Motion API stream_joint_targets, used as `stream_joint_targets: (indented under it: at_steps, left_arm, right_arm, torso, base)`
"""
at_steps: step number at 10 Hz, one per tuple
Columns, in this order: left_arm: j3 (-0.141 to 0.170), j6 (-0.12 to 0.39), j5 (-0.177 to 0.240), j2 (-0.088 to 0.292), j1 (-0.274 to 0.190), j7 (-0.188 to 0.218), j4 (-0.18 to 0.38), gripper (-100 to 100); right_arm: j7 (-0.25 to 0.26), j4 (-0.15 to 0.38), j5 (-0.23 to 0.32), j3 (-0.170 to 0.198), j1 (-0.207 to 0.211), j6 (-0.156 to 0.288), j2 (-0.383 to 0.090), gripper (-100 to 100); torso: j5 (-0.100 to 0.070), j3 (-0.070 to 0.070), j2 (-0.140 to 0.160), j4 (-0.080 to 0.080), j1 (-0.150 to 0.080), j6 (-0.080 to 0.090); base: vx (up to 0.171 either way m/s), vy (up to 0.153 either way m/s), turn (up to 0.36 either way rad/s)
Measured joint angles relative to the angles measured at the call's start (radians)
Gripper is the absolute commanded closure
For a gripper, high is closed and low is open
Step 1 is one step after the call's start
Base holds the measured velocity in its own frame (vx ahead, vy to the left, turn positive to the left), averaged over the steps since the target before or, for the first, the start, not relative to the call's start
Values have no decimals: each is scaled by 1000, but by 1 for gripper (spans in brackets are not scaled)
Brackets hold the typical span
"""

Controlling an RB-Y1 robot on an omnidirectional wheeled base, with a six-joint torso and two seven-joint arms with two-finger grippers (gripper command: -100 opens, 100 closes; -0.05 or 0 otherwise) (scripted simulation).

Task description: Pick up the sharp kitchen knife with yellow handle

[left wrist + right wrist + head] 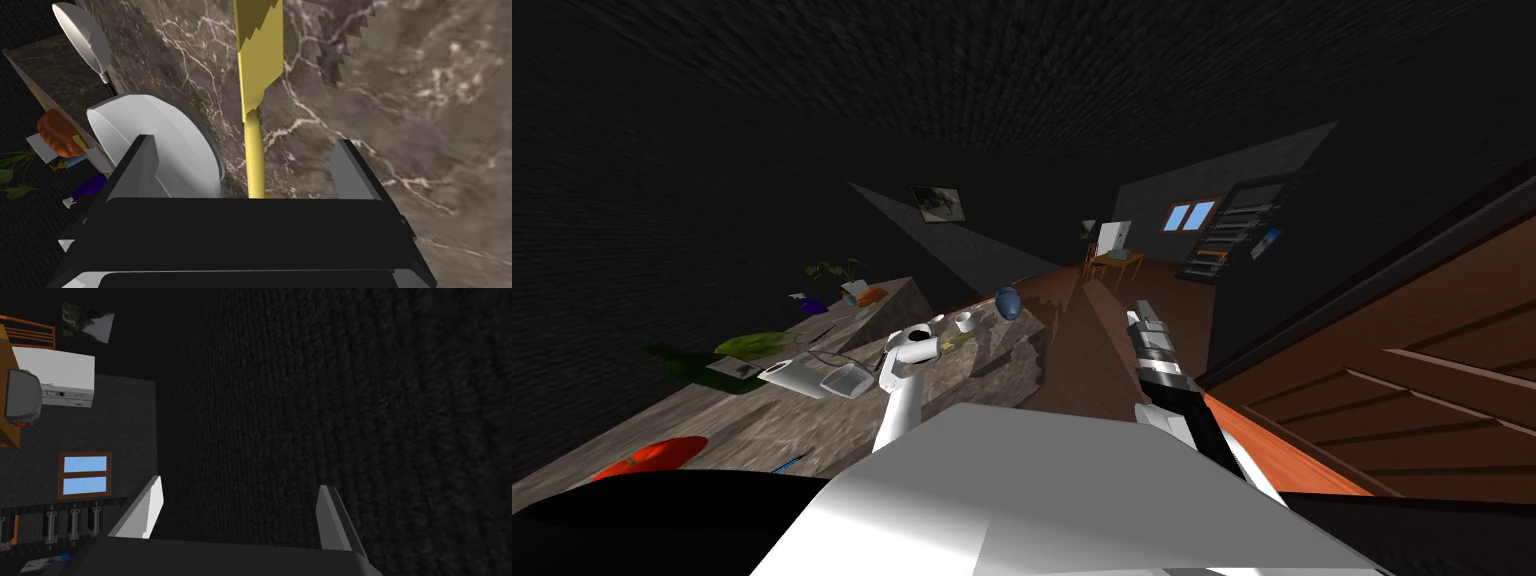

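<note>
Left gripper point(246, 146) spread wide, straddling the handle of the yellow knife point(255, 100). Knife flat on marbled counter point(400, 125), blade toward 12 o'clock. White bowl point(165, 145) just beside, 10 o'clock. Likely snags: finger clipping bowl, thin handle skidding on closing. Right gripper point(240, 484) parted, idle.

White bowl point(165, 150) sits close beside the yellow knife handle point(254, 160); on its other side, bare marble bench point(425, 125), wide open.

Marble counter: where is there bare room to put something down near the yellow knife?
The counter is bare on the side of the knife away from the white bowl. The other side is crowded: the bowl sits close beside the handle, with a pale spoon-shaped thing beyond it.
</note>
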Motion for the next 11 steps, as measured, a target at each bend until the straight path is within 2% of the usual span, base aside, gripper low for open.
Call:
stream_joint_targets:
  at_steps: [6,7,11]
  left_arm:
    - [60,-80,42,58,4,2,120,-100]
    - [61,-83,43,59,4,2,123,100]
    - [61,-83,43,59,4,2,122,100]
  right_arm:
    - [0,0,0,0,0,0,0,0]
    - [0,0,0,0,0,0,0,0]
    - [0,0,0,0,0,0,0,0]
  torso:
    - [0,0,1,0,0,0]
    - [0,0,0,0,0,0]
    - [0,0,0,0,1,0]
  base:
    - [-7,-15,-78]
    - [0,0,0]
    - [0,0,0]
